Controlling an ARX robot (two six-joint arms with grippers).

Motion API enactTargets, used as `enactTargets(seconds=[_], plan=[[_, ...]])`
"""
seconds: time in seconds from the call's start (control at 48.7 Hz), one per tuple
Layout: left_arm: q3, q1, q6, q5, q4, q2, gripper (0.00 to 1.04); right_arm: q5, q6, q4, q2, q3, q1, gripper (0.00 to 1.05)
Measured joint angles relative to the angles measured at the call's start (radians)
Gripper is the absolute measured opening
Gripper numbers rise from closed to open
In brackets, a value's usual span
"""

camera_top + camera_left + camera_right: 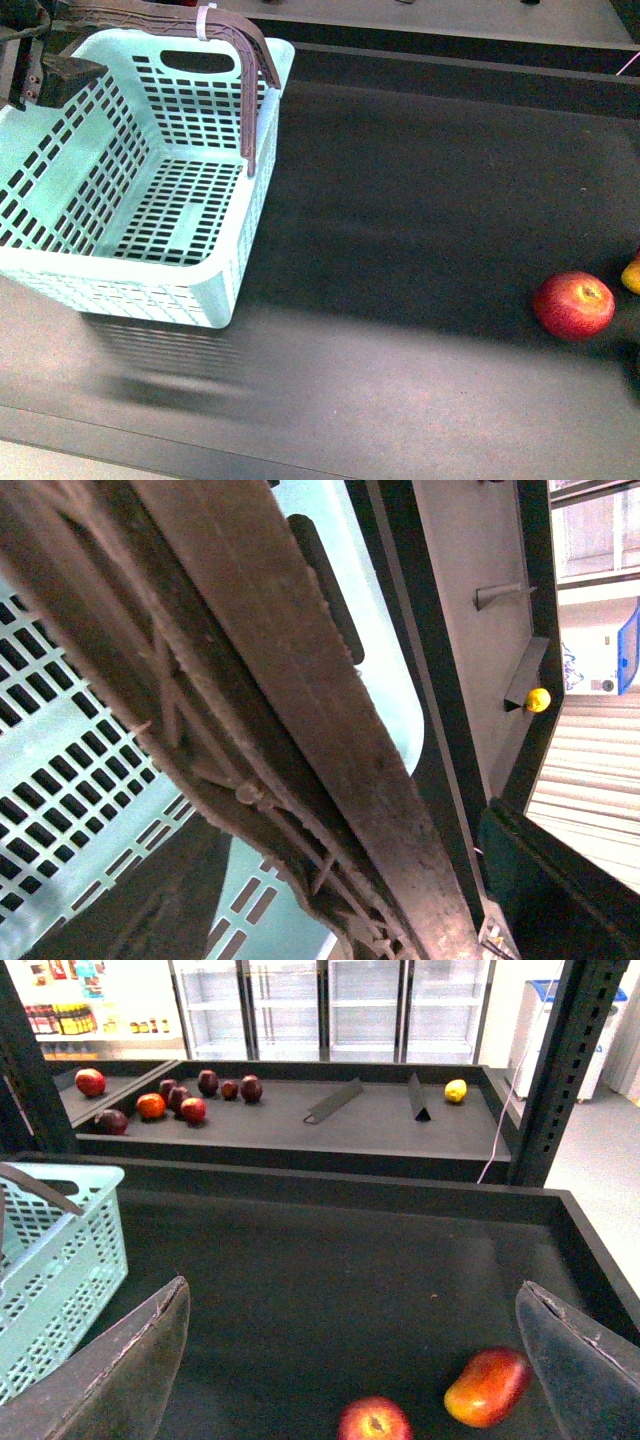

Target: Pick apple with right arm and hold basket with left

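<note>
Fingers spread wide, the right gripper (pixel 352 1295) faces the apple (pixel 574 305), which sits lower right in the front view, ahead between its fingers. The left gripper (pixel 45 75) meets the basket (pixel 150 285) rim, upper left; its grip cannot be told.

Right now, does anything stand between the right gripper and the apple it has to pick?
Nothing visible does. The right gripper is open, and only bare black surface lies between it and the apple. A yellow-orange fruit sits beside the apple, apart from it and off the direct line.
</note>
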Motion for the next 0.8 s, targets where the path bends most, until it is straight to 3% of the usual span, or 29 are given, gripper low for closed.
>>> enactTargets(seconds=[0.082, 0.205, 0.308, 0.801], plan=[[0.0, -0.004, -0.006, -0.015, 0.0, 0.0, 0.63, 0.0, 0.0, 0.0, 0.0, 0.0, 0.0, 0.96], [0.0, -0.016, -0.051, -0.04, 0.014, 0.0, 0.35, 0.0, 0.0, 0.0, 0.0, 0.0, 0.0, 0.96], [0.0, -0.02, -0.13, -0.035, 0.02, 0.0, 0.24, 0.0, 0.0, 0.0, 0.0, 0.0, 0.0, 0.96], [-0.138, -0.029, -0.069, -0.051, 0.039, -0.179, 0.21, 0.0, 0.0, 0.0, 0.0, 0.0, 0.0, 0.96]])
